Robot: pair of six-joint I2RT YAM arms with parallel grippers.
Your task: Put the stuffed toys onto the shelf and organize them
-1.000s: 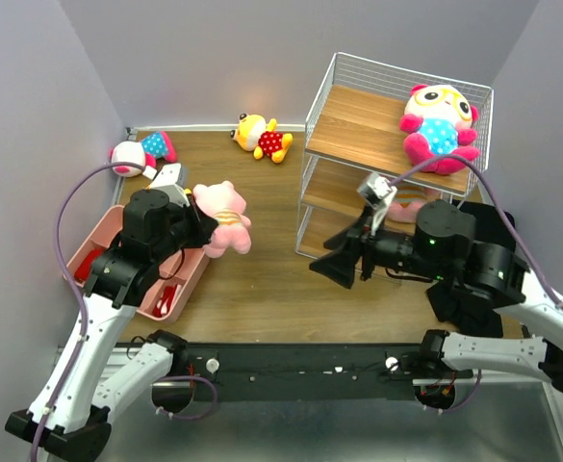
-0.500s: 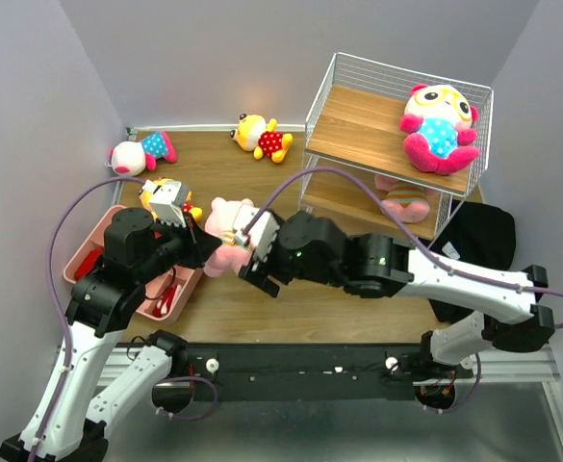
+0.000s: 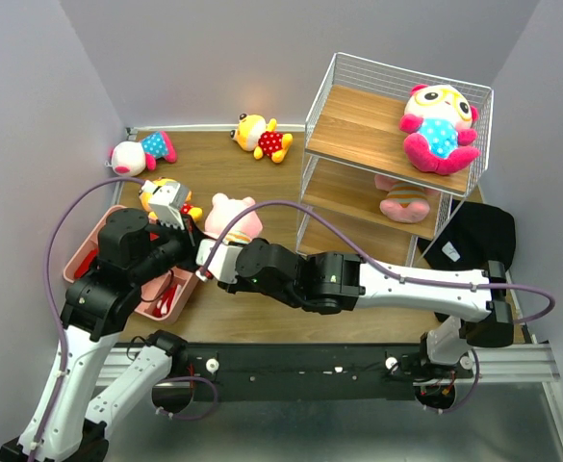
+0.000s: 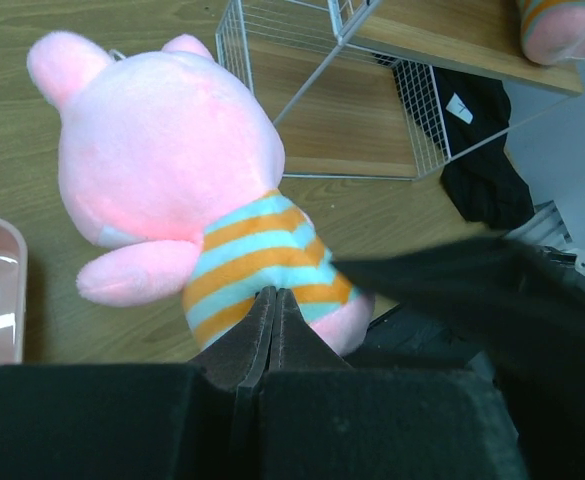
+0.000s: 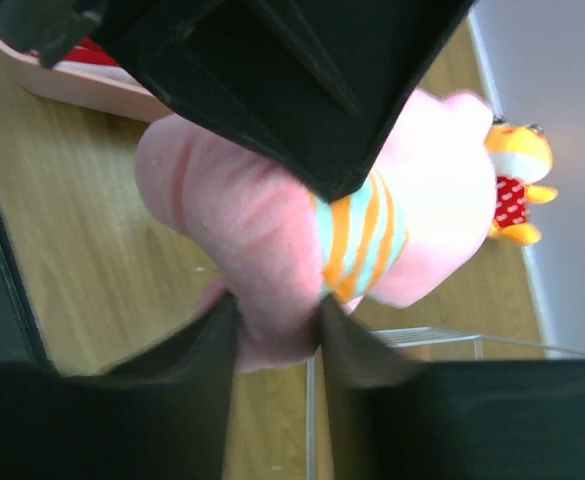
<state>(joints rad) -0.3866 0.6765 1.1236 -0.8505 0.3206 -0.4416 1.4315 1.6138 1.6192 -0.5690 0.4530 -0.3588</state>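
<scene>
So far two stuffed toys sit on the shelf; four remain, one a striped pig clamped by left gripper and right gripper alike.

Soft, even light; the right wrist view blurs the striped pig

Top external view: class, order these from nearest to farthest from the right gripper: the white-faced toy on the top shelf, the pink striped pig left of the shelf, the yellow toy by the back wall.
1. pink striped pig, left of the shelf, at the jaws.
2. yellow toy, back wall, middle.
3. white-faced toy, top board, far right.
</scene>
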